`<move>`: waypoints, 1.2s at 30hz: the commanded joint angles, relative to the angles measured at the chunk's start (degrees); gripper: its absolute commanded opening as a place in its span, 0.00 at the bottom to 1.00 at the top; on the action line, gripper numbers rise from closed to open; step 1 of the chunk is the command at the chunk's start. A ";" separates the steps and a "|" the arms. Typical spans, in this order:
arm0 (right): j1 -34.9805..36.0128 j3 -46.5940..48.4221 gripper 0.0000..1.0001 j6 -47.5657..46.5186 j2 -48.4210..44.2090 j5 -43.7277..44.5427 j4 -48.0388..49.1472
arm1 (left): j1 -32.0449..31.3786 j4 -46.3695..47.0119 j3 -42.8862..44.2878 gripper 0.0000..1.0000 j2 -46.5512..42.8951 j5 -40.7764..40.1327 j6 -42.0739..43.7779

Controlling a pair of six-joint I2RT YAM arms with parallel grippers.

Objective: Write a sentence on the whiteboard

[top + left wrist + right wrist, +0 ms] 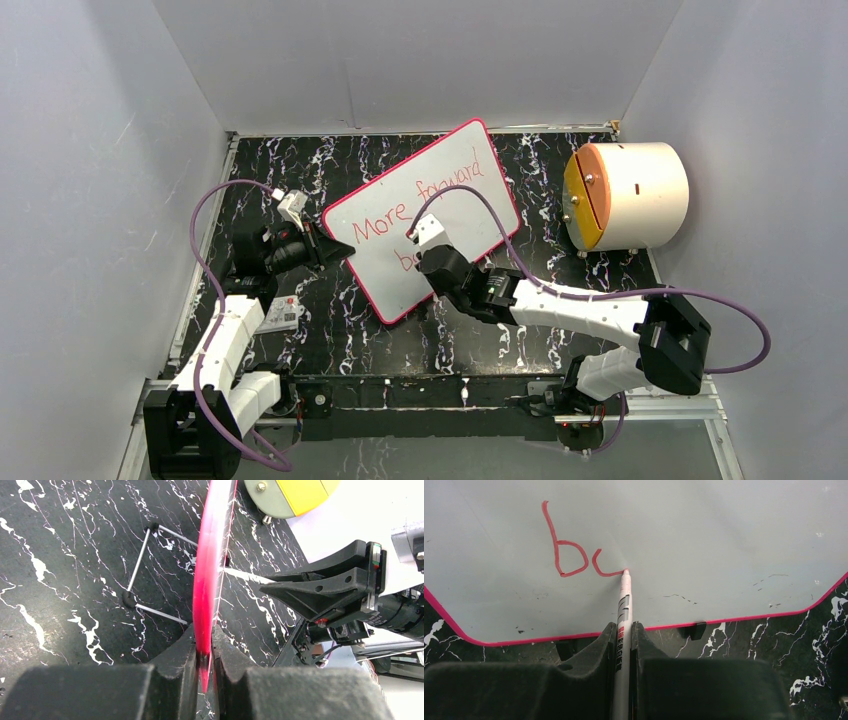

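The whiteboard [440,190], white with a red-pink rim, stands tilted on a wire stand [145,570] on the black marbled table. My left gripper [335,248] is shut on its left edge [207,595], which shows edge-on in the left wrist view. The sentence [400,212] reads "More forward" in red on the upper line, with "b" below. My right gripper [428,250] is shut on a white marker [624,615]. Its tip touches the board at the end of a part-drawn second letter [606,566], just right of the "b" [566,555].
A white cylinder with an orange and yellow face [625,195] lies at the back right. A small white printed card [282,314] lies by the left arm. White walls close in the table at back and sides.
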 commanded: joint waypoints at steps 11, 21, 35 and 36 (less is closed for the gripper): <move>-1.46 0.71 0.00 -1.80 -1.13 1.00 7.98 | 0.43 -3.84 0.18 0.00 1.06 -3.16 1.46; -1.50 1.68 0.00 -2.74 -0.93 -0.90 9.85 | 0.43 -3.75 0.13 0.00 1.01 -3.07 1.46; -1.47 1.67 0.00 -3.35 -1.45 -3.92 11.09 | 0.43 -3.80 0.09 0.00 0.90 -3.26 1.46; -1.48 1.60 0.00 -3.39 -1.47 -4.26 10.98 | 0.43 -3.80 0.08 0.00 0.90 -3.25 1.52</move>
